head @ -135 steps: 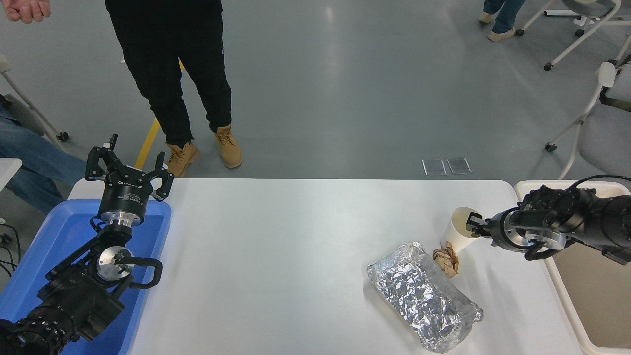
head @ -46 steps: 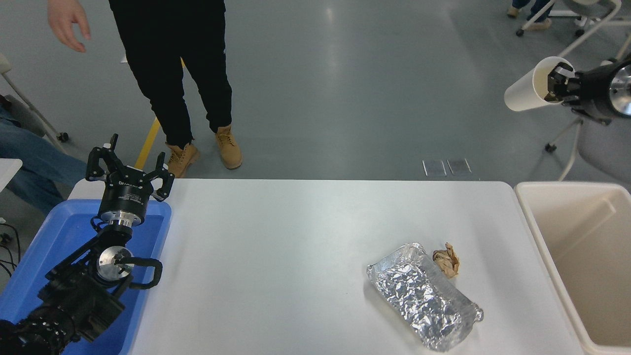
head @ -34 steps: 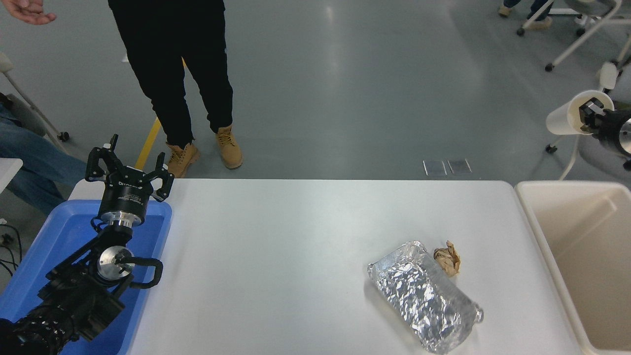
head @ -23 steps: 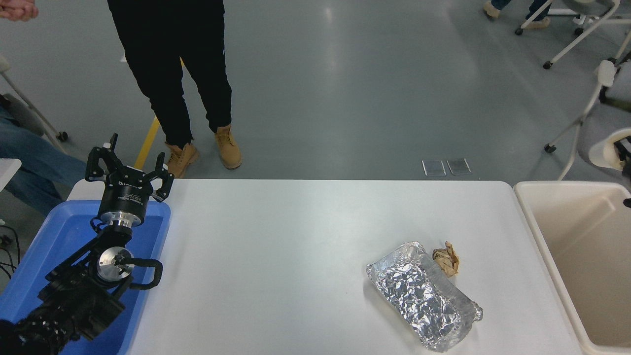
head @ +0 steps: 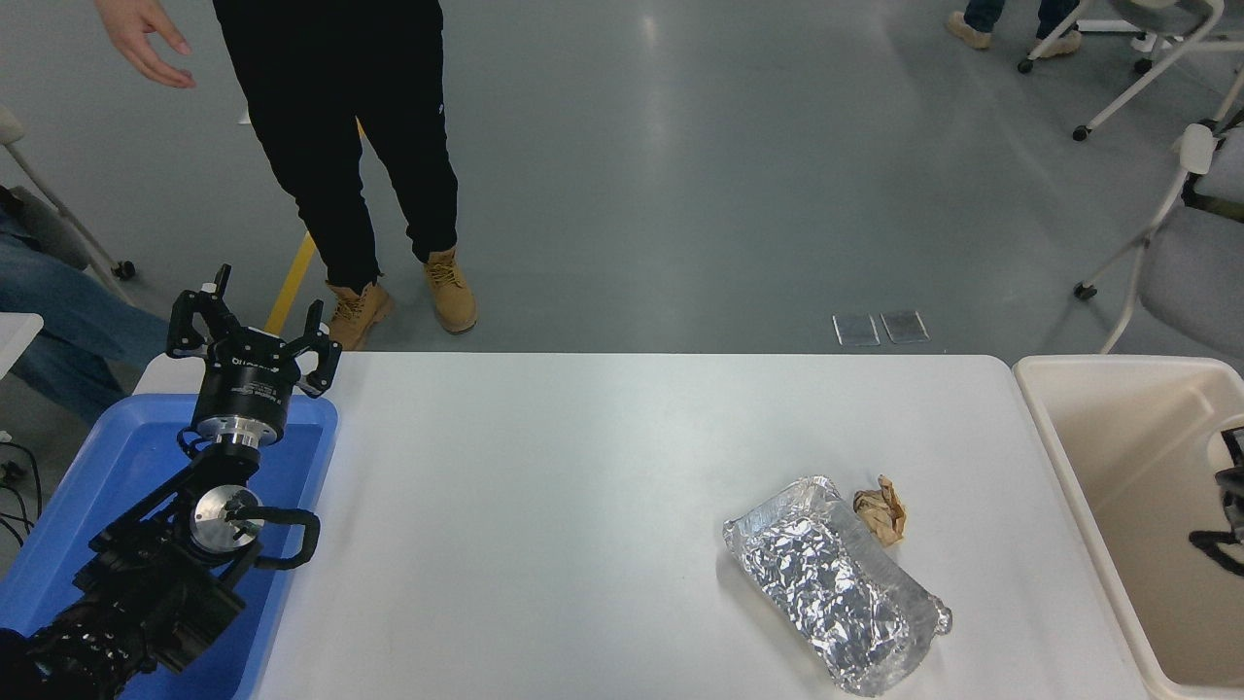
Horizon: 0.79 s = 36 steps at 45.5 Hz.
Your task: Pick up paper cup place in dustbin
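Paper cup: partly visible at the right edge, at the right gripper's fingers; whether it is held or already dropped cannot be determined. Judged as a class of object, it is light and thin-walled, crushes easily, best gripped gently at the rim. Right gripper (head: 1230, 496) is cut off at the 3 o'clock edge, over the dustbin (head: 1054, 457); finger state cannot be told. Left gripper (head: 251, 326) is parked at 9 o'clock, fingers spread, holding nothing.
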Each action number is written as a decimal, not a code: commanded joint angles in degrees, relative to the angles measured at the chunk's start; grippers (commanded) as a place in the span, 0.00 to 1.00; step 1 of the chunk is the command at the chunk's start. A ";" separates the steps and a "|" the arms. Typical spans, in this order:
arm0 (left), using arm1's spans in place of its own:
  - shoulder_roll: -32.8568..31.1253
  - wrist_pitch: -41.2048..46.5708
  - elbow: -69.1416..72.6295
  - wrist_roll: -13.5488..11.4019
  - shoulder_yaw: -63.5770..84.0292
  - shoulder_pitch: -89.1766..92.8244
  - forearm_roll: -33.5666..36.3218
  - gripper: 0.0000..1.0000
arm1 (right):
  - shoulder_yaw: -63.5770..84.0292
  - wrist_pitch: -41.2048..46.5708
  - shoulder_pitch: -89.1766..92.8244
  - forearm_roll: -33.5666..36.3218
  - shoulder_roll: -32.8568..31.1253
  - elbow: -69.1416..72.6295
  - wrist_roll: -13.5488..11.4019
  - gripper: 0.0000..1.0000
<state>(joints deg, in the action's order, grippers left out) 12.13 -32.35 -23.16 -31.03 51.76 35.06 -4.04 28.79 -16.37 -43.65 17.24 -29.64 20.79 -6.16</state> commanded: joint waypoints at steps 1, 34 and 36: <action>-0.01 0.00 -0.05 0.00 0.01 0.00 0.00 0.99 | -1.81 -0.24 4.18 0.08 3.01 -3.66 0.01 0.00; -0.01 0.00 -0.05 0.00 0.01 0.00 0.00 0.99 | 8.72 3.97 -11.62 -2.03 2.48 1.53 -0.08 1.00; -0.01 -0.08 -0.05 0.00 0.01 0.00 0.00 0.99 | 12.41 5.29 -14.17 -2.03 2.74 1.79 -0.08 1.00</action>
<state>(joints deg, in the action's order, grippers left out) 12.12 -32.35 -23.19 -31.02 51.81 35.07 -4.03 30.50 -14.76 -46.86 16.19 -26.96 19.96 -6.20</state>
